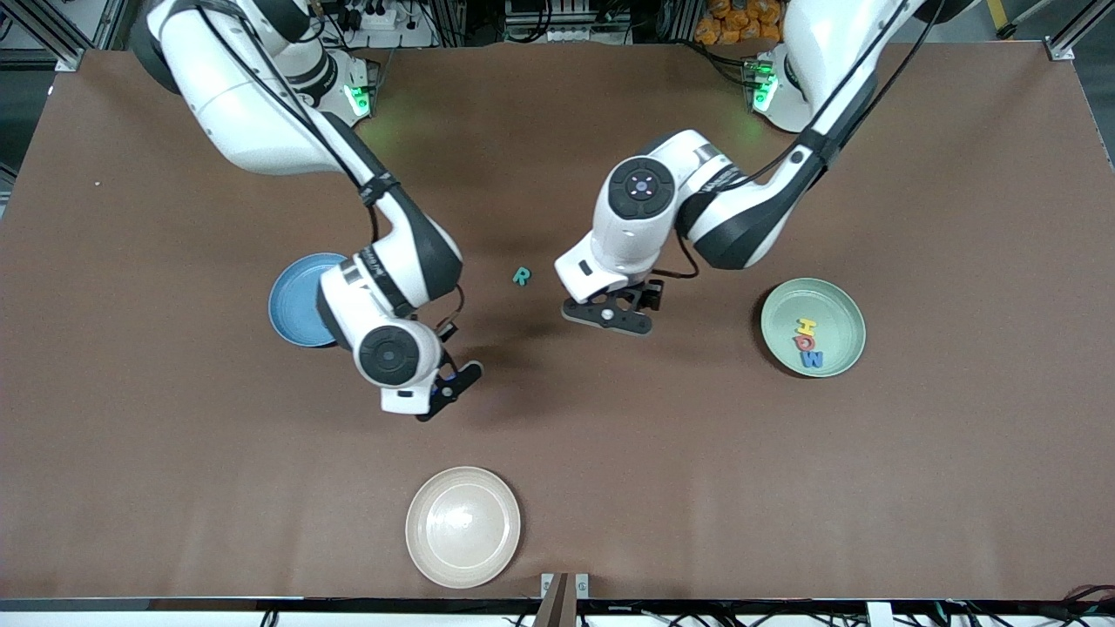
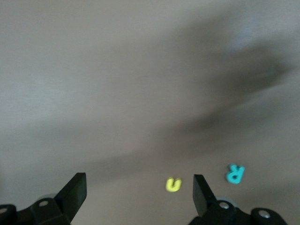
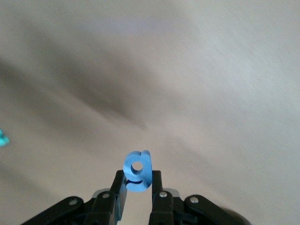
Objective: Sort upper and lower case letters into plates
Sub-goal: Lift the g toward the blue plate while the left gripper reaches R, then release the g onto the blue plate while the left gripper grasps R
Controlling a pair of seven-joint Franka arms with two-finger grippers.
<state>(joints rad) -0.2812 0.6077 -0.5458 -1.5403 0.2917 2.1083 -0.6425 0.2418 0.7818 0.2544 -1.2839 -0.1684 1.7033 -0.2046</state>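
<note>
My right gripper (image 1: 451, 388) is shut on a blue letter g (image 3: 137, 171) and holds it above bare table, between the light blue plate (image 1: 296, 300) and the cream plate. The right arm hides part of the blue plate. My left gripper (image 1: 610, 317) is open over a yellow letter u (image 2: 173, 184), which lies between the fingers close to one fingertip (image 2: 200, 185). A teal letter R (image 1: 521, 276) lies on the table beside it and also shows in the left wrist view (image 2: 235, 173). The mint green plate (image 1: 841, 300) holds a yellow H (image 1: 807, 326), a red D and a blue W.
A cream-white plate (image 1: 462, 526) sits near the table's front edge, nearer the camera than both grippers. A bit of teal (image 3: 2, 138) shows at the edge of the right wrist view. The brown tabletop (image 1: 958, 453) is open toward both ends.
</note>
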